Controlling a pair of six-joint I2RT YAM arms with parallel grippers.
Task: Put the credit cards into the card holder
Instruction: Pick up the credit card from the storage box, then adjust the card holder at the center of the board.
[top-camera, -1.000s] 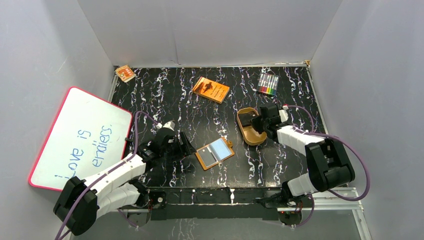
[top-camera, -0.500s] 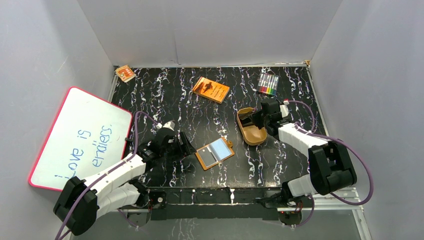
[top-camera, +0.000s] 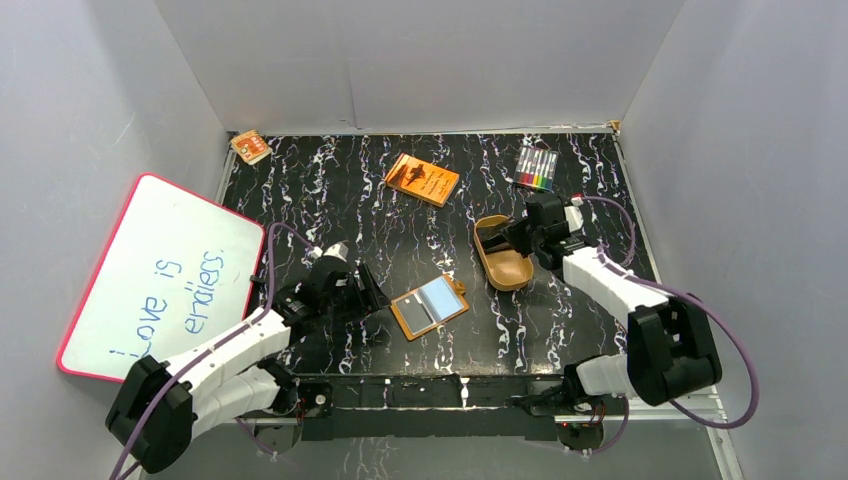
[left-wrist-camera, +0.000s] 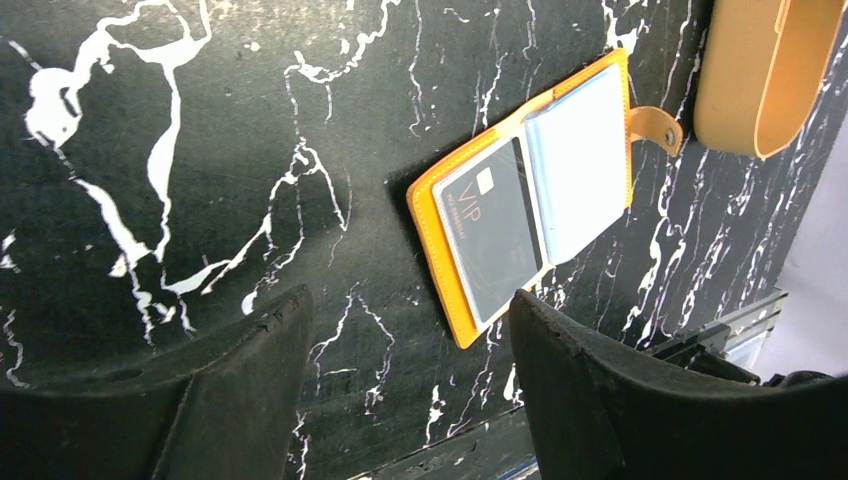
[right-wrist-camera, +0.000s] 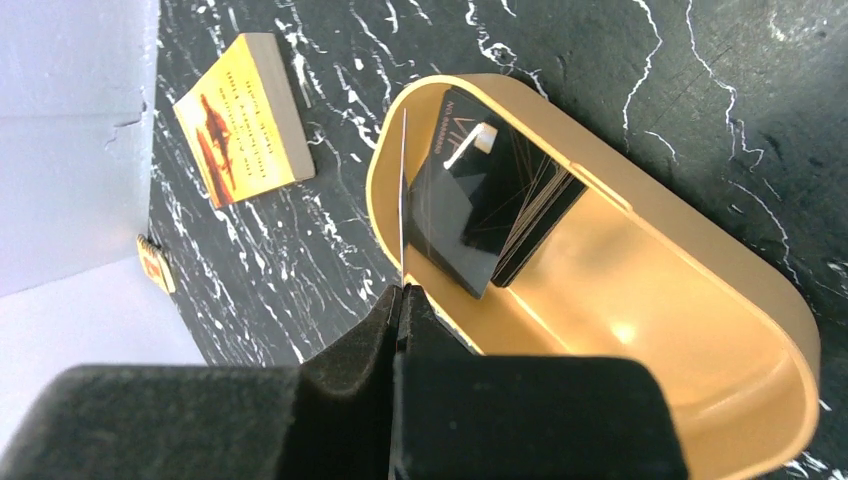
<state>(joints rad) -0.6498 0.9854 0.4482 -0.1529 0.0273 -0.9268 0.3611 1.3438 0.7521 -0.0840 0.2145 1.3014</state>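
1. Right gripper (right-wrist-camera: 400, 297): fingers pressed together, pinching one thin credit card (right-wrist-camera: 402, 200) edge-on over the tan oval tray (right-wrist-camera: 700, 260), centre right.
2. Other black rectangular credit cards (right-wrist-camera: 480, 215) lie in that tray, just beyond the fingertips.
3. Left gripper (left-wrist-camera: 405, 315): spread; the open orange leather card holder (left-wrist-camera: 580, 160) lies just ahead, lower centre.

Bright, even overhead light casts soft shadows.

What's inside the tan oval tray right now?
A small stack of thin black credit cards leans at one end of the tan oval tray; the rest is bare. The right gripper pinches one card edge-on at the rim. How many lie underneath is covered.
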